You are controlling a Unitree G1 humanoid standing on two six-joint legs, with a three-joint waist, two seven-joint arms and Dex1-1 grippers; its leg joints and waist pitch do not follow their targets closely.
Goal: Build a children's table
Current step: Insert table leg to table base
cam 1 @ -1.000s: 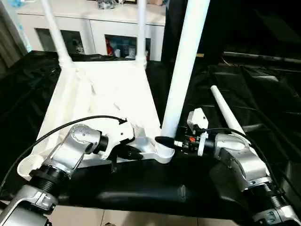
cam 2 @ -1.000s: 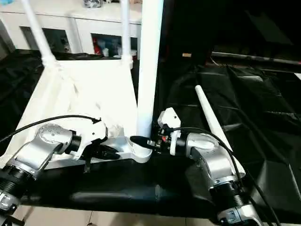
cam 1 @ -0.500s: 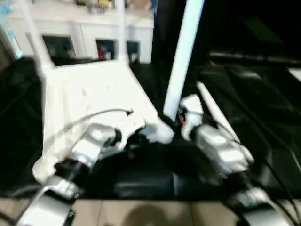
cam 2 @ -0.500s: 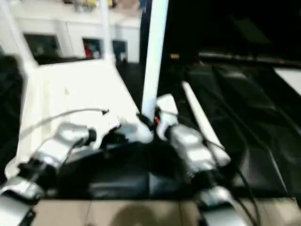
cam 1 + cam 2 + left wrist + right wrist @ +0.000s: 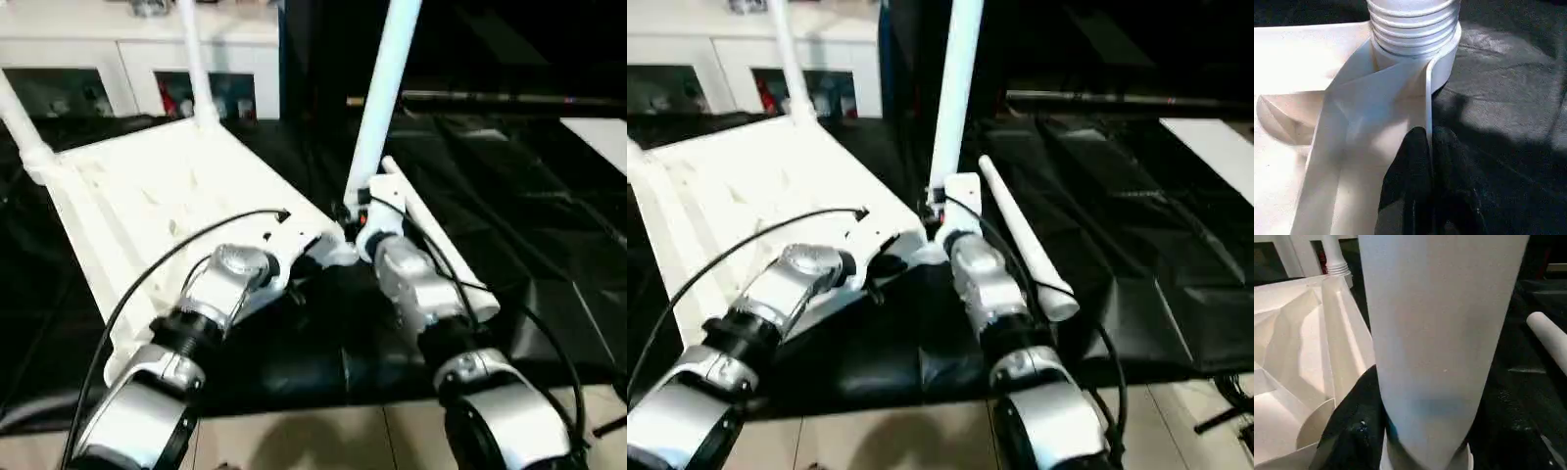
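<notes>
Item: children's table, part-assembled, inverted on a black sheet (image 5: 549,196).

Nearest, left side: one corner socket of the table top (image 5: 147,196) is seen with no leg fitted, as far as the left eye view allows; it is largely masked by the left forearm.

Left gripper (image 5: 1429,147): clenched on the raised rim (image 5: 1427,98) of the top, one black finger on each face of the thin wall, just beside the near right corner socket (image 5: 1444,54). It is judged to be steadying the top.

Right gripper (image 5: 351,217): set around the foot of the third leg (image 5: 384,98), where the leg meets that socket. One black finger (image 5: 1352,426) is seen pressed to the tube's side; the other is seen on the opposite side. The jaws stand about half open, and the grip is judged to be closed on the leg. A ribbed collar (image 5: 1413,24) is visible at the socket mouth; whether the leg is fully seated cannot be told.

Beside the right forearm: the fourth leg (image 5: 1019,235), loose, lying on the black sheet, touching nothing of the top.

Far edge of the top: two legs (image 5: 194,59) and (image 5: 22,127) are fitted upright in their sockets.

Background: white cabinet (image 5: 118,59).

Progress, as judged: two legs done, third in hand, fourth and last socket outstanding, and the table is yet to be turned upright.
</notes>
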